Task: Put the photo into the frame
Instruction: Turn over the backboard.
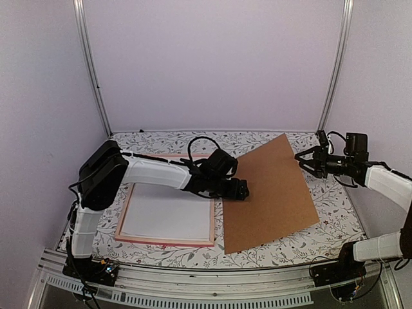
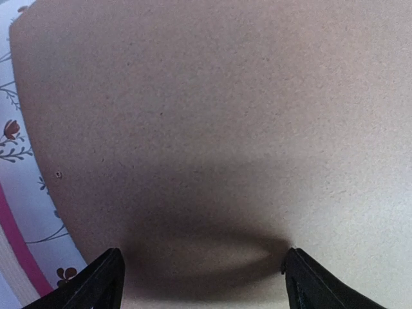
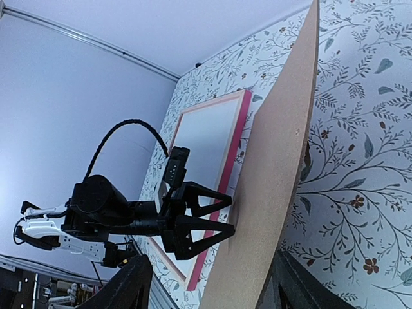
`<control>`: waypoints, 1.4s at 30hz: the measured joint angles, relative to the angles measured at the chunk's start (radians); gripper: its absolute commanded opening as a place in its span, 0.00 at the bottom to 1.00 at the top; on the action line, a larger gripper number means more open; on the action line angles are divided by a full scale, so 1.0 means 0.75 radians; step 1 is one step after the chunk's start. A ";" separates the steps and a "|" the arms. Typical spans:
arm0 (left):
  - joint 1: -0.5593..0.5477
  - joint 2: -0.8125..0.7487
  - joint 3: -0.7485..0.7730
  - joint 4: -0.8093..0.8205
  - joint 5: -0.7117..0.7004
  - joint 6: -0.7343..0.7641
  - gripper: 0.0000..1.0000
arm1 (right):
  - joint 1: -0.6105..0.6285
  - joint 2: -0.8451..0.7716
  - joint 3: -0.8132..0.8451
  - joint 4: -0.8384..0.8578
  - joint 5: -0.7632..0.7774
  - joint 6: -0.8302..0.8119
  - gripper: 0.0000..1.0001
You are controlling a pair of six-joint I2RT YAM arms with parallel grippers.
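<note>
The pink frame (image 1: 167, 243) lies flat on the left half of the table with a white panel (image 1: 170, 212) inside it; one rail of the frame (image 3: 235, 141) also shows in the left wrist view. The photo is not in view. A brown backing board (image 1: 277, 187) leans tilted to the frame's right, its far right corner raised. My left gripper (image 1: 243, 190) is open, its fingertips (image 3: 232, 201) against the board's face (image 2: 225, 96). My right gripper (image 1: 304, 161) is at the raised corner. Its fingers stand apart with the board's edge (image 3: 283, 161) between them.
A floral cloth (image 1: 335, 212) covers the table. Aluminium uprights (image 1: 93, 71) stand at the back corners before pale walls. A metal rail (image 1: 212, 283) runs along the near edge. My left arm (image 1: 154, 174) stretches across the frame.
</note>
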 measured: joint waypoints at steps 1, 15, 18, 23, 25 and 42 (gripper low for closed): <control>0.001 -0.008 0.000 0.004 0.004 0.000 0.88 | 0.019 -0.008 0.014 0.008 -0.003 0.014 0.66; 0.011 -0.129 -0.048 -0.004 0.012 -0.004 0.89 | 0.260 -0.026 0.179 0.102 0.010 0.149 0.65; 0.011 -0.171 -0.077 -0.013 0.007 -0.005 0.90 | 0.320 -0.020 0.215 0.130 0.008 0.171 0.65; 0.011 -0.228 -0.115 -0.023 0.006 -0.005 0.90 | 0.415 0.017 0.285 0.185 -0.006 0.204 0.65; 0.011 -0.251 -0.131 -0.023 0.006 -0.005 0.90 | 0.454 0.040 0.318 0.201 -0.011 0.213 0.65; 0.039 -0.518 -0.288 -0.008 0.032 -0.005 0.91 | 0.607 0.283 0.469 0.234 -0.052 0.260 0.67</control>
